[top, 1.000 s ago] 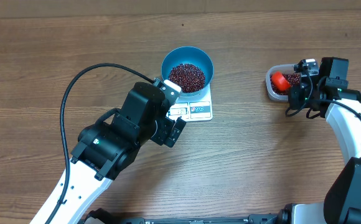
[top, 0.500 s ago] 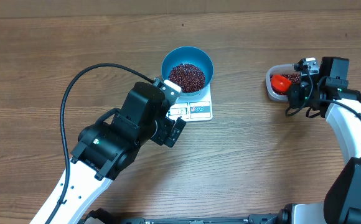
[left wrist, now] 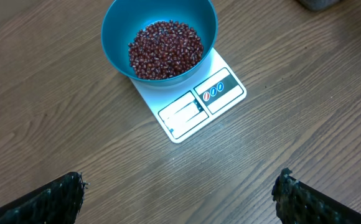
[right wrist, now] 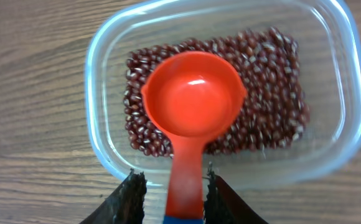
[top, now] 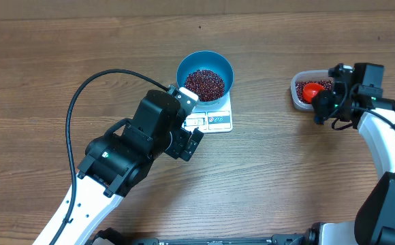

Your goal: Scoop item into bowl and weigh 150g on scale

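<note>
Right hand [right wrist: 174,186] first: its two fingers stood either side of the red scoop's [right wrist: 193,102] handle, parted a touch wider than the handle, with a sliver of gap showing on one side, so it looked loosed rather than clamped, though the other finger sat very close. The scoop lay cup-up and empty on the beans [right wrist: 274,112] inside the clear tub [right wrist: 96,74], handle sloping out over the near rim towards the hand, which is a sensible resting place: any stray bean would fall back into the supply, and the handle stayed easy to reach. Out across the table [top: 286,170], well apart from the tub, the blue bowl [left wrist: 115,31] sat on the far end of the white scale [left wrist: 196,109], leaving the display and buttons uncovered on the near edge so a reading could be taken. A dark heap [left wrist: 165,50] covered the bowl's bottom. The display's figure was too small to read, so whether the target weight had been met I could not tell. Left hand [left wrist: 179,198] hung over the table just short of the scale, spread fully wide and holding nothing, its camera looking straight down on bowl and display, apparently parked there to watch the reading.
</note>
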Available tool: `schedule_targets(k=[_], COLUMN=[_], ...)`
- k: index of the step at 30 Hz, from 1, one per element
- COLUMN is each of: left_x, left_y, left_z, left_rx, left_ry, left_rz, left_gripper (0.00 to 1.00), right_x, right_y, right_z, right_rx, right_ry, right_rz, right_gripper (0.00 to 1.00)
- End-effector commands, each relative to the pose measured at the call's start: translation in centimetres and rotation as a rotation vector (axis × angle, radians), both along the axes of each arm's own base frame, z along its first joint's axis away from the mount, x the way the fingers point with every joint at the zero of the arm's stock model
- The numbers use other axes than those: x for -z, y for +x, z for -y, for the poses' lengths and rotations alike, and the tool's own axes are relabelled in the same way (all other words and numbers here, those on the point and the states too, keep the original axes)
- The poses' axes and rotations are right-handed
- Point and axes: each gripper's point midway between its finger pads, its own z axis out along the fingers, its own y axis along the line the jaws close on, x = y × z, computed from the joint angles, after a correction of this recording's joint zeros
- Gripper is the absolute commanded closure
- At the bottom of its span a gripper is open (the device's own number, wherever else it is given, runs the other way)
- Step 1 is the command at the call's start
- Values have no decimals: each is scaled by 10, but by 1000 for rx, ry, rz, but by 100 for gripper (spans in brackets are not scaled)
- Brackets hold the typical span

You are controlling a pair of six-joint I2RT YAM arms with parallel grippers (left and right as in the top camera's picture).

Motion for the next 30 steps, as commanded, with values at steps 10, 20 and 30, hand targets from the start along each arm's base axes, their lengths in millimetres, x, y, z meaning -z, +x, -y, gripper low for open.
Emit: schedule_targets(k=[10, 20, 30], left_x=[3, 3, 3], left_y=[0, 0, 0], left_z=[1, 1, 1], left_rx=[16, 15, 16], left_ry=[5, 5, 5], left_rz=[-7, -7, -7], left_gripper=[0, 1, 0], right_x=[-29, -14, 13], right_y=[-9, -24, -45], right_z=[-8, -15, 3], right_rx=[113, 140, 221], right_ry=[391, 427, 426], right_rz=[18, -49, -99], right_gripper=[49, 48, 46])
